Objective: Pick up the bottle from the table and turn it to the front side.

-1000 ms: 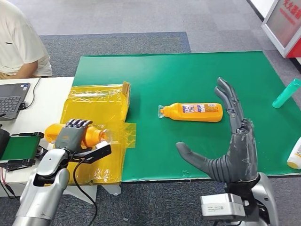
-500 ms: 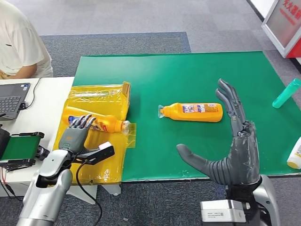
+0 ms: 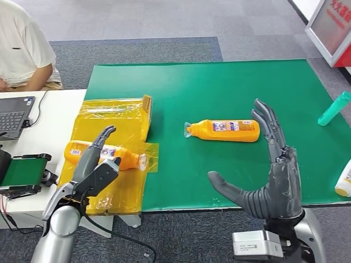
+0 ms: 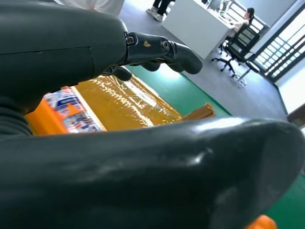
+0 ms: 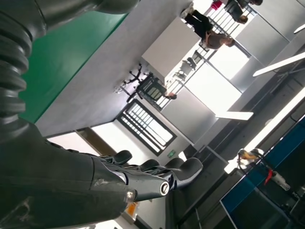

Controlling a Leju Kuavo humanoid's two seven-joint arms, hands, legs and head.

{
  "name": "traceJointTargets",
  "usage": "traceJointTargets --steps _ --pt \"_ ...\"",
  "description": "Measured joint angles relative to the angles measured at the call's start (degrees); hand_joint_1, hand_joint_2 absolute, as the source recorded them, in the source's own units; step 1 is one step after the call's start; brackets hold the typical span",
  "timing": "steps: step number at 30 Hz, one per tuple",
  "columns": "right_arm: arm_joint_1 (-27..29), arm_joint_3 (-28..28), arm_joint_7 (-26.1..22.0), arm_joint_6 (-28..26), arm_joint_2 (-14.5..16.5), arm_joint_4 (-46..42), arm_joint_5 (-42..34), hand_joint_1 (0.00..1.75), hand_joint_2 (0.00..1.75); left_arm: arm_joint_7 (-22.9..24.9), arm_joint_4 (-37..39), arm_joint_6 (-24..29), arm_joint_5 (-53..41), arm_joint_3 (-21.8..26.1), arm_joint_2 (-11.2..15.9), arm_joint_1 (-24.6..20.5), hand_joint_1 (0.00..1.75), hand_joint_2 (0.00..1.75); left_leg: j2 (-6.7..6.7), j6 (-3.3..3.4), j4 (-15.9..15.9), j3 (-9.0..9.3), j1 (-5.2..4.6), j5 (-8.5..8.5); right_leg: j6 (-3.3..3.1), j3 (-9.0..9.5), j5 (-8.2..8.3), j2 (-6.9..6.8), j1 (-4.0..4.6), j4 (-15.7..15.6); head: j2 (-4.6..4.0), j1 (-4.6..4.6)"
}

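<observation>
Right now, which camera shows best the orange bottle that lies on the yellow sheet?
The head view: the orange bottle lies there nearly whole on the yellow sheet, just beyond the left hand. The left wrist view catches a part of its label behind the hand.

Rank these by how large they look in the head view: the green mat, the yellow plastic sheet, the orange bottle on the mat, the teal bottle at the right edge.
1. Green mat
2. Yellow plastic sheet
3. Orange bottle on the mat
4. Teal bottle, though the picture's edge may cut it off, so its full size is unsure.
</observation>
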Motion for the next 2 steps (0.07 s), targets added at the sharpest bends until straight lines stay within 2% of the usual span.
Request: traceJointTargets --steps 2 --pt "0.2 -0.1 0.0 0.0 0.0 0.0 0.0 0.0 1.75 0.0 -1.3 -0.2 0.6 0.1 -0.4 0.8 0.0 0.0 0.0 -0.01 0.0 0.0 0.0 0.0 0.0 0.0 -0.01 0.0 0.0 0.0 0.0 0.0"
